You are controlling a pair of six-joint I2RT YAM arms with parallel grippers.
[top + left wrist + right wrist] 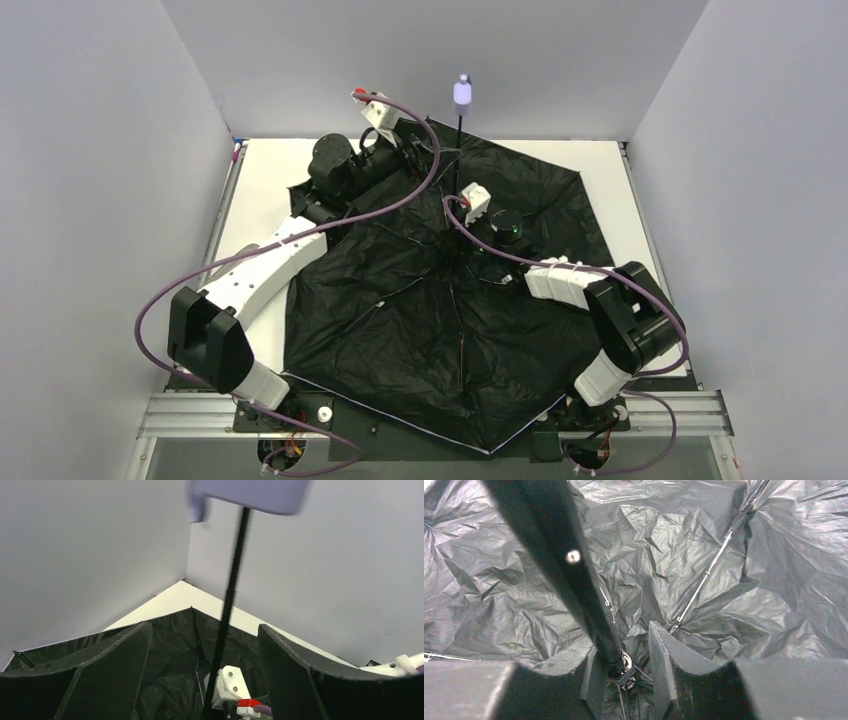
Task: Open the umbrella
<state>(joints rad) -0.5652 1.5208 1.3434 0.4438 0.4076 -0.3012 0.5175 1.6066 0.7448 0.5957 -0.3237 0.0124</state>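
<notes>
- As it lies on the desk (265, 190), the umbrella (420, 340) is open and upside down, with its black lining facing up. It covers most of the surface, from the near edge to the far side.
- Canopy (774, 580): black and creased, spread flat. A pale edge shows along its near rim in the top view.
- Ribs (709, 570): thin metal rods that run out from the centre across the lining.
- Shaft (227, 605): thin and black. It rises from the centre of the canopy and leans slightly toward the far side.
- Handle (462, 92): small and lavender, at the top of the shaft, seen against the far wall. It is blurred in my left wrist view.
- Left tool (405, 150): reaches over the far middle part of the canopy. Its fingers (100, 670) are spread wide with the shaft between them, and neither touches it. It holds nothing.
- Right tool (458, 232): low at the centre of the canopy, coming in from the right. Its fingers (669, 670) stand on either side of the foot of the shaft.
- Hub (624, 667): the ribs meet here at the foot of the shaft, between my right fingers. A gap shows between the shaft and the right-hand finger, so these fingers are parted and have no grip.
</notes>
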